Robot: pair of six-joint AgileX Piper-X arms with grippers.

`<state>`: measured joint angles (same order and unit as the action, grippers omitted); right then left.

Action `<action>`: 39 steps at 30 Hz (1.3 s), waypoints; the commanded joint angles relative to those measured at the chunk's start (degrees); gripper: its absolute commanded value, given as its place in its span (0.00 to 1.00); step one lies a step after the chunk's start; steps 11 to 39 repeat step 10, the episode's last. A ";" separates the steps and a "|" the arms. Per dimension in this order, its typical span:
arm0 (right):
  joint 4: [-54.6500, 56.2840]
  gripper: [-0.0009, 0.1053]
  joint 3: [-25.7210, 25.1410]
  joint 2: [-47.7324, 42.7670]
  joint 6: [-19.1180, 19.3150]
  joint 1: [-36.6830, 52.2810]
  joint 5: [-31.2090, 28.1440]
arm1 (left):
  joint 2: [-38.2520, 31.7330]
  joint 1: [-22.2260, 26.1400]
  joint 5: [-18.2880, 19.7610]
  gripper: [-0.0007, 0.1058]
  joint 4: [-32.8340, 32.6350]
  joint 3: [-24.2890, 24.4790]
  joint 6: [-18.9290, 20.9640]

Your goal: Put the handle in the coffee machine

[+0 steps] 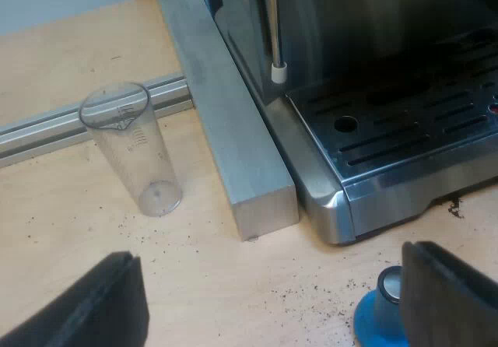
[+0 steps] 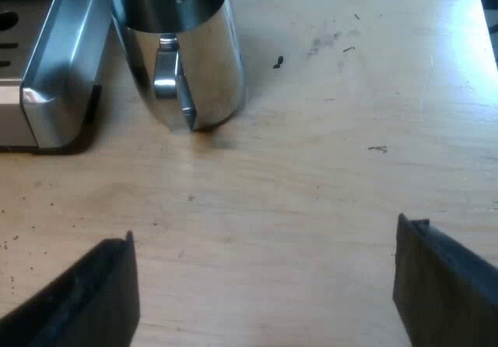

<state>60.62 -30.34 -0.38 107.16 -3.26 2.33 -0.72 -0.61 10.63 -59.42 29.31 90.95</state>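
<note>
My left gripper (image 1: 272, 300) is open above the wooden table, nothing between its fingers. The espresso machine (image 1: 373, 43) stands beyond it, with its slotted drip tray (image 1: 405, 121) and a steam wand (image 1: 274, 28) hanging down. A blue tamper (image 1: 380, 308) stands on the table by one of the left fingers (image 1: 451, 300). A clear measuring glass (image 1: 132, 148) stands upright near a metal bar. My right gripper (image 2: 264, 285) is also open over bare wood, with a corner of the machine's base (image 2: 54, 75) ahead of it.
A steel milk jug (image 2: 183, 51) with a handle stands beside the machine's corner. A long grey metal bar (image 1: 222, 121) lies along the machine's side, and an aluminium rail (image 1: 78, 121) crosses behind the glass. Coffee grounds are scattered on the table.
</note>
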 commanded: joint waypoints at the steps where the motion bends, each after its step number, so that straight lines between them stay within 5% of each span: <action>1: -0.40 0.67 -0.48 -2.52 0.64 0.23 0.54 | -7.88 -0.55 -0.53 0.65 1.00 0.26 0.37; 39: -0.40 0.67 -0.48 -2.52 0.64 0.23 0.54 | -8.02 -0.75 -0.53 0.65 1.00 0.26 0.37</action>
